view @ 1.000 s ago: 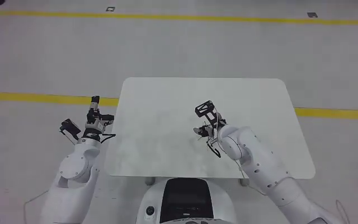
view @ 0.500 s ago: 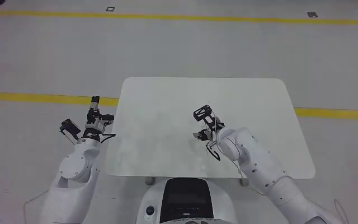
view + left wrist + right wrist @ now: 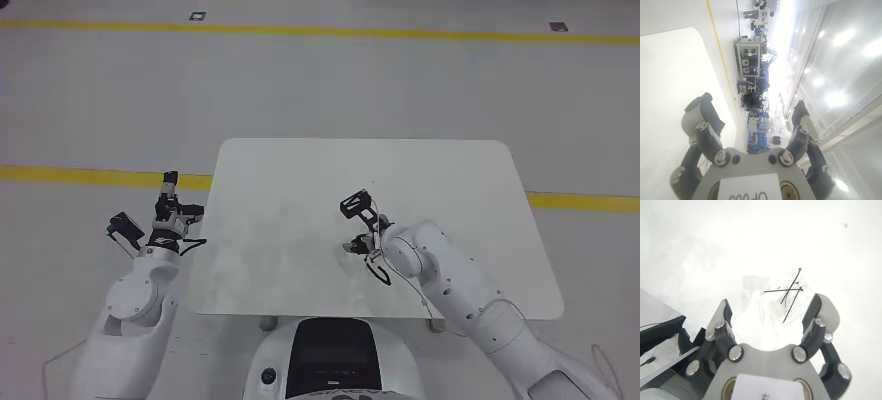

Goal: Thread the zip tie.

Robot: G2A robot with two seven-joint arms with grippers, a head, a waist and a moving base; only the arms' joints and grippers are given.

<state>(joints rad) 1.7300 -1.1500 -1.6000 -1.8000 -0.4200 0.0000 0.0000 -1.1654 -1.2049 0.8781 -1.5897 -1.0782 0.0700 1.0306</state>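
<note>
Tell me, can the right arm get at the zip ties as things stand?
Probably yes. The right gripper hangs open over the table, and the zip ties lie uncovered on a clear sheet just ahead of its jaws, nothing between.

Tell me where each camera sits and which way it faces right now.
Top view: above the arms, looking down on the white table; both arms show, right gripper over the table.
Left wrist view: on the left arm beside the table, facing the hall; open left gripper shows.
Right wrist view: on the right arm, looking down at zip ties on a clear sheet; its open fingers show.
Shared: the table; top and right wrist views share the right gripper.
</note>
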